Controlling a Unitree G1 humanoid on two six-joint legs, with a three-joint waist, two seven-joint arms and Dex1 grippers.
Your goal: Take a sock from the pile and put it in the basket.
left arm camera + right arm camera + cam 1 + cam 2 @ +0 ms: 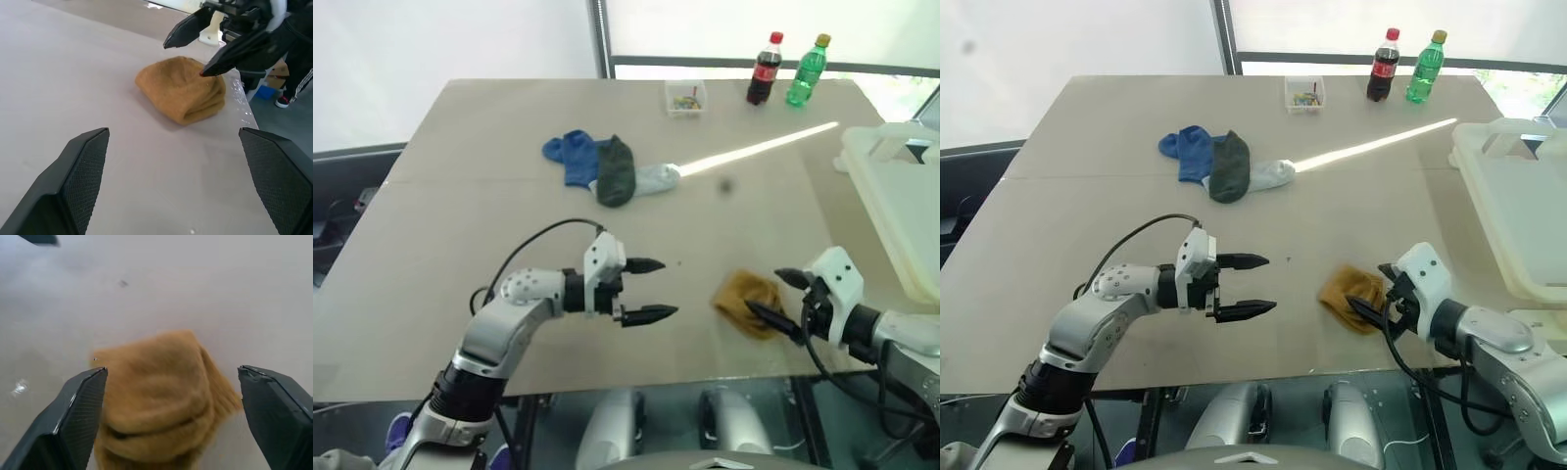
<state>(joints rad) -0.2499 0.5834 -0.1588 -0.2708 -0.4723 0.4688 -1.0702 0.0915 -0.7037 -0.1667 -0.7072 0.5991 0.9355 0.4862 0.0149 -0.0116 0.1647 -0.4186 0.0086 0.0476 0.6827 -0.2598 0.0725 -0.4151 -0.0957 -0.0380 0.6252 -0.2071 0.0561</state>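
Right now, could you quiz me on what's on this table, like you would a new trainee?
1. True or false: the mustard sock already lies in the white basket.
2. How do the right gripper and the left gripper stand? A) both open B) both shut C) one holding a sock
3. Fill in: the pile near the middle of the table shows a blue, a dark green and a pale ____ sock.

Key
1. False: it lies crumpled on the table near the front edge, with the right gripper's open fingers around it.
2. A.
3. Grey-white.
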